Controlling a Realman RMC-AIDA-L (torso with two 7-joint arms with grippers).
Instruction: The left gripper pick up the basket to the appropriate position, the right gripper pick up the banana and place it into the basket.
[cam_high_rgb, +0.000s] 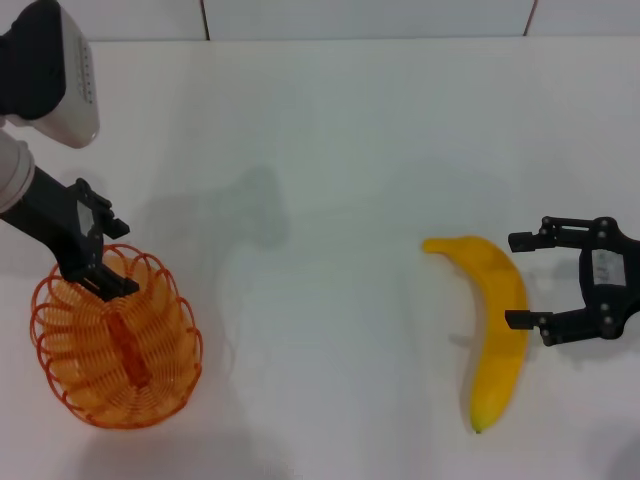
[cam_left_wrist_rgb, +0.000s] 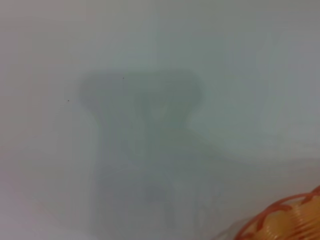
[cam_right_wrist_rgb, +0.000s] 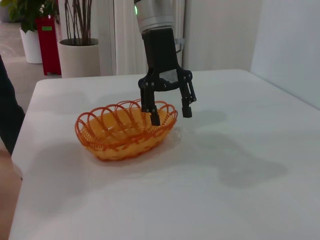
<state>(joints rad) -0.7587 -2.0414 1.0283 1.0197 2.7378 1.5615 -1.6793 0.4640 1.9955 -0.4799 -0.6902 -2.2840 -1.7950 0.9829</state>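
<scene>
The orange wire basket (cam_high_rgb: 150, 400) stands on the white table at the near left. My left gripper (cam_high_rgb: 118, 256) is open over the basket's far rim. In the right wrist view the left gripper (cam_right_wrist_rgb: 171, 114) has one finger inside the rim of the basket (cam_right_wrist_rgb: 115, 135) and one outside. A bit of the basket's rim (cam_left_wrist_rgb: 290, 222) shows in the left wrist view. The yellow banana (cam_high_rgb: 495, 330) lies on the table at the right. My right gripper (cam_high_rgb: 515, 281) is open beside the banana's right edge, its fingertips reaching that edge.
The white table (cam_high_rgb: 330, 180) stretches wide between basket and banana. A wall runs along its far edge (cam_high_rgb: 360, 38). In the right wrist view a potted plant (cam_right_wrist_rgb: 80, 55) and a red bin (cam_right_wrist_rgb: 47, 37) stand beyond the table.
</scene>
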